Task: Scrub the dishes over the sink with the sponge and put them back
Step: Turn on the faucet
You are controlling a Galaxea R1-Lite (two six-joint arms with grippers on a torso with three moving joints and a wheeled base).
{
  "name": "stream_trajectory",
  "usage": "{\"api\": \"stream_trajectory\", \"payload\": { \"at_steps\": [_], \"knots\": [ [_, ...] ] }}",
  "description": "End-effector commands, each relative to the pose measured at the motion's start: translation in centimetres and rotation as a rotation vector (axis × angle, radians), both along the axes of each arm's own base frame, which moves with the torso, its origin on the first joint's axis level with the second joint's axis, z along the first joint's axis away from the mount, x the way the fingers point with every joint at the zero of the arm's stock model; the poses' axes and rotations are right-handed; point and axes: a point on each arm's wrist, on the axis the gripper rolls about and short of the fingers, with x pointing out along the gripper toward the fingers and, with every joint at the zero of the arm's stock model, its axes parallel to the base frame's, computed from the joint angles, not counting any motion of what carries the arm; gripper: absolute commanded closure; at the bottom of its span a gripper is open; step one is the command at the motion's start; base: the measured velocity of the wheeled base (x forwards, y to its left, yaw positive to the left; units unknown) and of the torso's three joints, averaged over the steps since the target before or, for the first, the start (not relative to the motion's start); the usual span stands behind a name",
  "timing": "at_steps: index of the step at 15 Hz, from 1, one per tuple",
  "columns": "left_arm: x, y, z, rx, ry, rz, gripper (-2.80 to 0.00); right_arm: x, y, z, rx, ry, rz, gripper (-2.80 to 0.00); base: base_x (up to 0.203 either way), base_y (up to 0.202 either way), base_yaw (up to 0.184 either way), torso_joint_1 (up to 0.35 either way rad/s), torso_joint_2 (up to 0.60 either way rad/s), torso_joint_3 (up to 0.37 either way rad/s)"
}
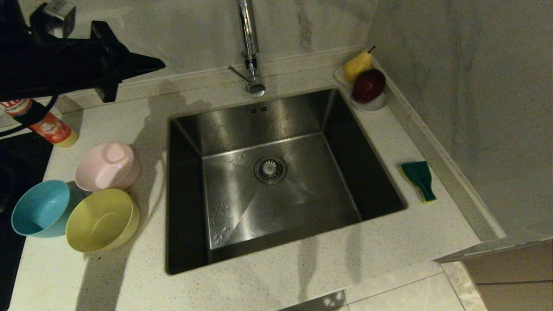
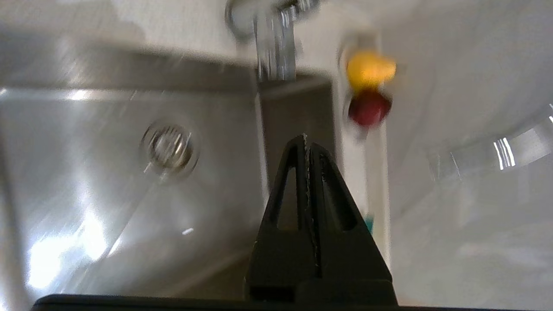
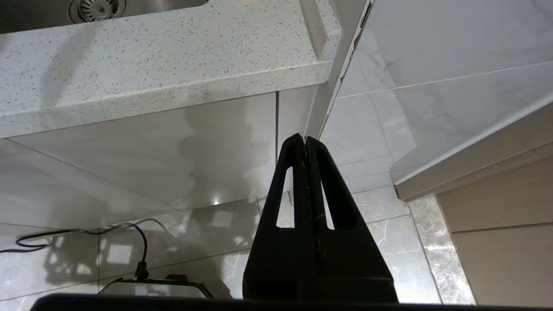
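Hanging high over the back left of the counter [image 1: 268, 285], the left gripper [image 1: 160, 65] points toward the tap [image 1: 249, 47] with its two black fingers pressed flat together, tip to tip, and nothing between them. It touches no object; the left wrist view looks past the closed fingers [image 2: 298, 181] down into the sink [image 1: 224, 129], with the drain strainer [image 2: 169, 146] off to one side.

The right gripper [image 3: 306, 140] is held in front of the counter, higher than the counter top [image 3: 173, 90], with its jaws likewise fully closed and holding nothing.

On the counter left of the sink stand the three bowls, close together: the pink bowl [image 1: 108, 166] nearest the wall, the blue bowl [image 1: 41, 208] at the far left, and the yellow bowl [image 1: 101, 220] nearest the front, all tipped so their openings face the camera. The sponge [image 1: 419, 179] lies green face up on the counter right of the sink, well apart from both grippers. In the back right corner a pear [image 1: 357, 65] and a dark red fruit [image 1: 368, 85] rest on white saucers [image 1: 371, 105]. A red and yellow bottle [image 1: 49, 127] lies behind the bowls.
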Motion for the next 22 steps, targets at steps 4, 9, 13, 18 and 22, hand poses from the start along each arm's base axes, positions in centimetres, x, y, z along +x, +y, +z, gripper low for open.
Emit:
{"api": "stream_trajectory", "payload": {
  "at_steps": [4,9,13,18,22],
  "knots": [
    [6.8,-0.4,-2.8,-0.138,-0.062,-0.024,0.0,0.0,0.0,0.0,0.001,0.0,-0.001,0.0,0.0,0.0,0.0,0.0,0.0,0.0],
    [8.7,-2.1,-3.8,-0.162,-0.134,-0.072,0.0,0.0,0.0,0.0,0.0,0.0,-0.001,0.0,0.0,0.0,0.0,0.0,0.0,0.0],
    [9.8,-4.1,-4.2,-0.17,-0.165,-0.116,0.0,0.0,0.0,0.0,0.0,0.0,-0.001,0.0,0.0,0.0,0.0,0.0,0.0,0.0],
    [11.1,-5.6,-5.3,-0.176,-0.18,-0.128,0.0,0.0,0.0,0.0,0.001,0.0,-0.001,0.0,0.0,0.0,0.0,0.0,0.0,0.0],
    [11.5,-6.0,-5.6,-0.175,-0.179,-0.131,0.0,0.0,0.0,0.0,0.0,0.0,-0.001,0.0,0.0,0.0,0.0,0.0,0.0,0.0]
  ]
}}
